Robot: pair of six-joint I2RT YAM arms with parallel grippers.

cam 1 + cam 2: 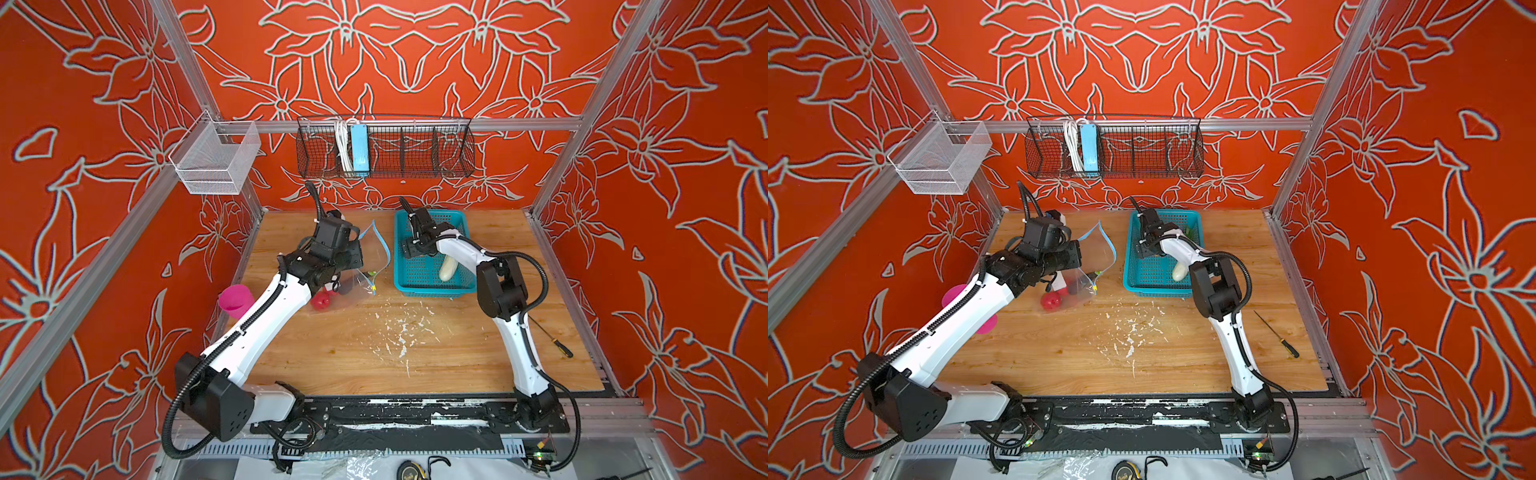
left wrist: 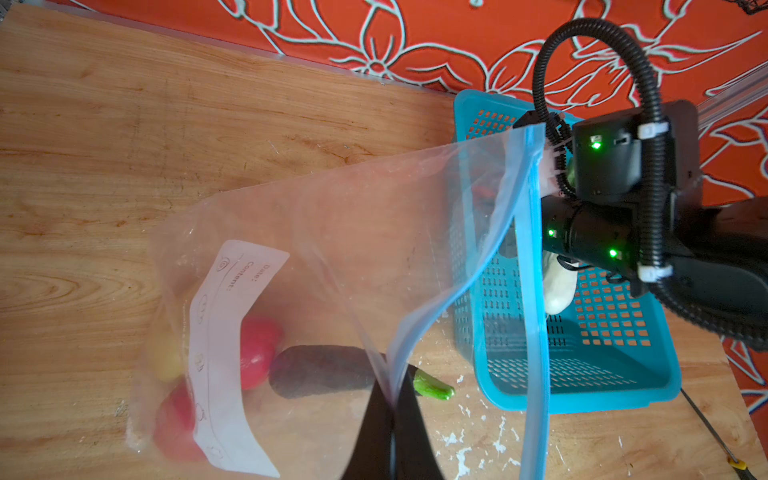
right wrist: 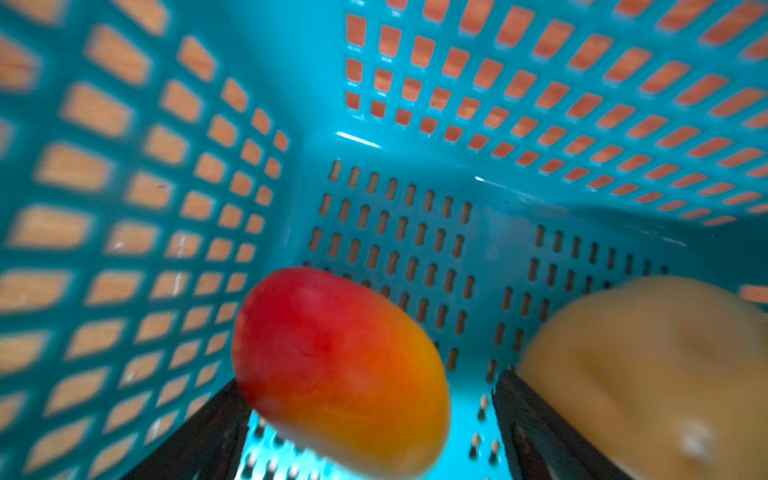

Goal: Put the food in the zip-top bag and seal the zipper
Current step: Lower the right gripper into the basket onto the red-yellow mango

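The clear zip-top bag (image 1: 368, 253) (image 2: 332, 257) is held up at the table's back left, its mouth gaping toward the teal basket (image 1: 434, 289). My left gripper (image 2: 392, 401) is shut on one edge of the mouth. The zipper (image 2: 534, 291) is a blue strip hanging open. Red apples (image 2: 257, 353) and a dark eggplant (image 2: 320, 370) lie inside the bag. My right gripper (image 3: 370, 399) is low inside the basket, open, its fingers straddling a red-yellow fruit (image 3: 336, 365). A tan potato (image 3: 656, 365) lies beside it. A white radish (image 1: 448, 266) also rests in the basket.
A pink cup (image 1: 235, 300) stands at the left table edge under my left arm. A screwdriver (image 1: 552, 340) lies at the right. White flecks (image 1: 399, 332) mark the middle of the wooden table. A black wire basket (image 1: 386, 149) hangs on the back wall.
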